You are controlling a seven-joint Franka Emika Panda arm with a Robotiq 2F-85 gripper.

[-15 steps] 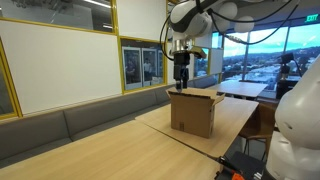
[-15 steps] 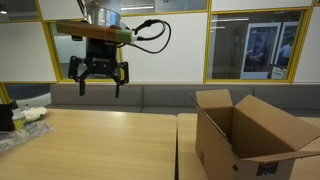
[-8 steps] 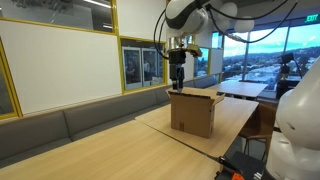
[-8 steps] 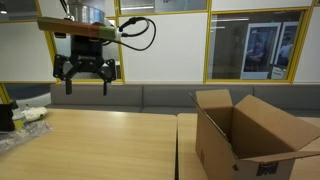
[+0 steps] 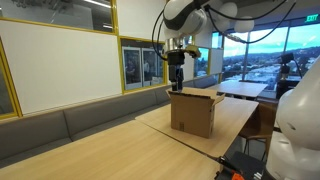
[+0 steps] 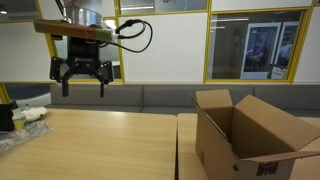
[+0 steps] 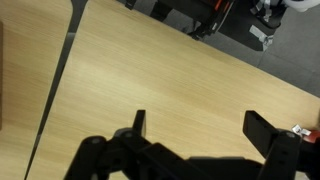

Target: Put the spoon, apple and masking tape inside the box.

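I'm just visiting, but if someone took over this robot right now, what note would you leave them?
Gripper: open, empty, hanging high above the table, away from the box.
Box: upright, flaps open; its inside is partly in view.
Spoon, apple, tape: none clearly in view.
Done: cannot tell.
Left: find each, place it in the box.

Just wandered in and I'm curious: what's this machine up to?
A robot arm holds its pincer open and empty, high above a wooden table. An open cardboard box stands off to one side with its flaps up. The pincer is not over the box and grips nothing at this moment.
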